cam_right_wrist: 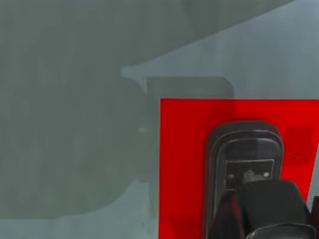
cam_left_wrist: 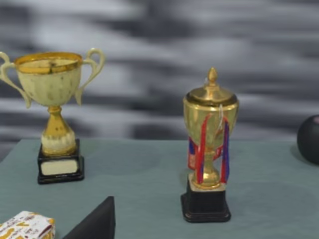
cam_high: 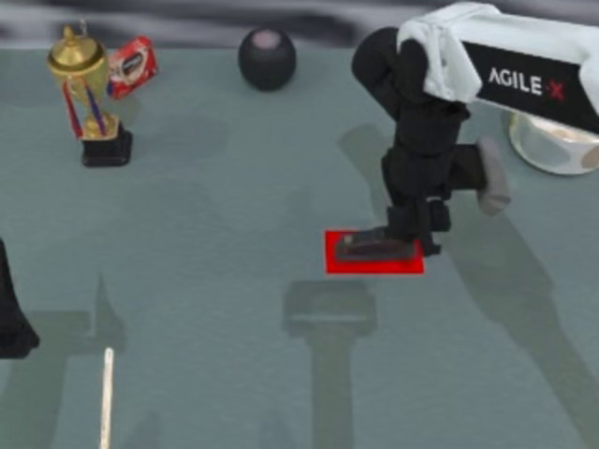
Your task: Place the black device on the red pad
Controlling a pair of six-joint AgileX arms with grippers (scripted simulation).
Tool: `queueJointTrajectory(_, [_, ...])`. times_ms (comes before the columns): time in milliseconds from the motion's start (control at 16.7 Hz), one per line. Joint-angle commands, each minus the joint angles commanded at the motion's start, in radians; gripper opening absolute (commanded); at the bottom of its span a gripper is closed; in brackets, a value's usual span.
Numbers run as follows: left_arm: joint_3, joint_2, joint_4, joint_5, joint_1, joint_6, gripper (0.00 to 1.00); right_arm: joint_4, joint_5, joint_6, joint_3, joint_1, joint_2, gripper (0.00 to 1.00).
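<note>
The black device lies lengthwise on the red pad, a little right of the table's middle. My right gripper reaches down onto the device's right end. In the right wrist view the device's rounded end and small grey buttons show over the red pad, and a dark part of the gripper covers the device's near half. My left gripper stays parked at the table's left edge, with one dark finger showing far off to one side and a white printed packet near it.
A ribboned gold trophy on a black base, a red-and-white packet and a black sphere stand along the back. A silver object sits at the right. A thin pale stick lies front left. The left wrist view shows a second trophy.
</note>
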Motion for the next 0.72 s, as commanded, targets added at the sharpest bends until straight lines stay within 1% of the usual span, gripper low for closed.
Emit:
queueJointTrajectory(360, [0.0, 0.0, 0.0, 0.0, 0.0, 0.0, 1.0, 0.0, 0.0, 0.0, 0.0, 0.0, 0.0, 0.98])
queueJointTrajectory(420, [0.0, 0.0, 0.0, 0.0, 0.0, 0.0, 1.0, 0.0, 0.0, 0.0, 0.0, 0.0, 0.0, 1.0])
queueJointTrajectory(720, [0.0, 0.0, 0.0, 0.0, 0.0, 0.0, 1.0, 0.0, 0.0, 0.0, 0.0, 0.0, 0.0, 1.0])
